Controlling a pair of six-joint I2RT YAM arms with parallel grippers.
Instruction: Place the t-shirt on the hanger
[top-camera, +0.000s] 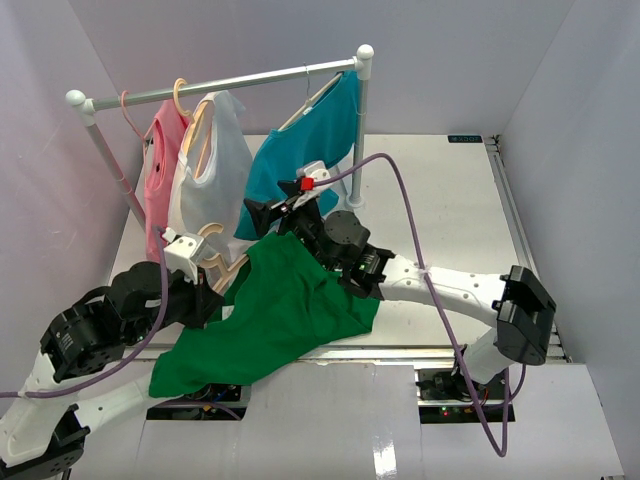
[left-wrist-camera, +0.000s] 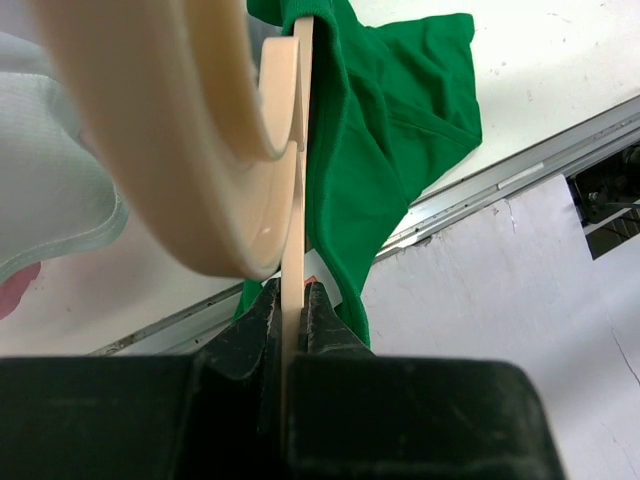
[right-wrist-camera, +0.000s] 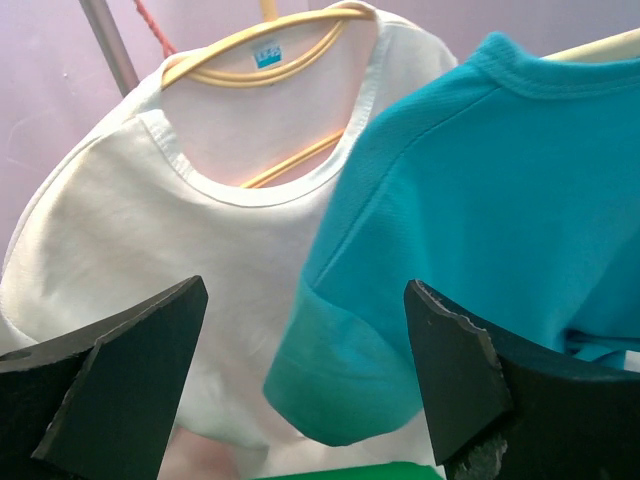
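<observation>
The bright green t-shirt (top-camera: 285, 310) hangs draped over the pale beige hanger (top-camera: 218, 240), and its lower part spreads on the table near the front edge. My left gripper (top-camera: 213, 280) is shut on the hanger's thin wooden edge. In the left wrist view the jaws (left-wrist-camera: 292, 292) clamp that beige strip (left-wrist-camera: 292, 180), with the thick hook (left-wrist-camera: 190, 140) close above and the t-shirt (left-wrist-camera: 385, 120) to the right. My right gripper (top-camera: 263, 215) is open and empty just above the t-shirt's top, facing the rack. In the right wrist view the gripper (right-wrist-camera: 305, 340) shows only a green sliver (right-wrist-camera: 350, 472) below.
A clothes rack (top-camera: 225, 83) stands at the back left with a pink shirt (top-camera: 160, 180), a white shirt (top-camera: 212, 180) and a teal-blue t-shirt (top-camera: 305, 150). The white shirt (right-wrist-camera: 190, 210) and teal shirt (right-wrist-camera: 480, 200) hang close before the right gripper. The right post (top-camera: 360, 110) stands nearby.
</observation>
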